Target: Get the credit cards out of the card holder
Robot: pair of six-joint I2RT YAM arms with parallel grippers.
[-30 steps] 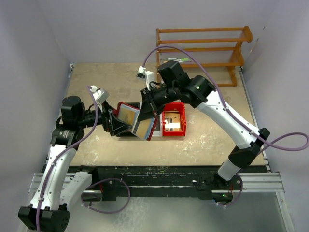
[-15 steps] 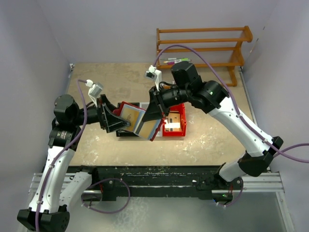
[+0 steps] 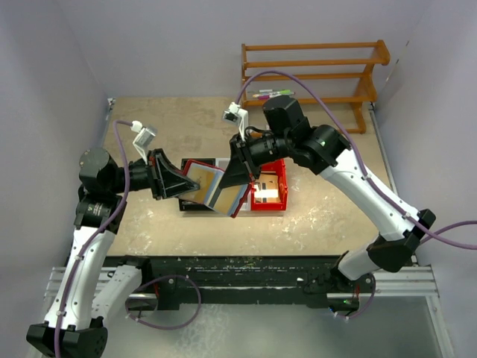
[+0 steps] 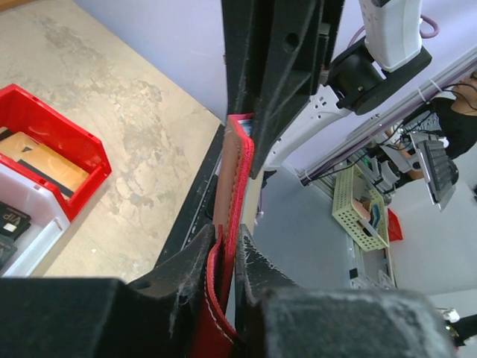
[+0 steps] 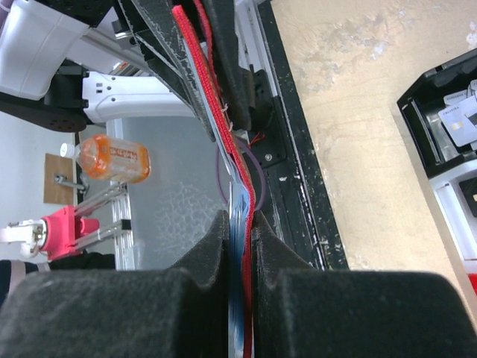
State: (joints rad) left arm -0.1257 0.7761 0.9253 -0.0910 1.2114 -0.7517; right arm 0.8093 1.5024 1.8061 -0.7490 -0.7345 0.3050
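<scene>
Over the beige surface [image 3: 328,220], just left of the red bin [image 3: 277,205], the open card holder [image 3: 212,186] with its tan credit cards [image 3: 196,177] hangs, long axis running hand to hand. My left hand [image 3: 181,183] clamps the far panel, my right hand [image 3: 231,181] the bin-side one.

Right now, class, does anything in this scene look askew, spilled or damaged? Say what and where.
Nothing is spilled or damaged. The one odd sight is the card holder, off the table and tilted, pinched open between the left gripper and the right gripper.
</scene>
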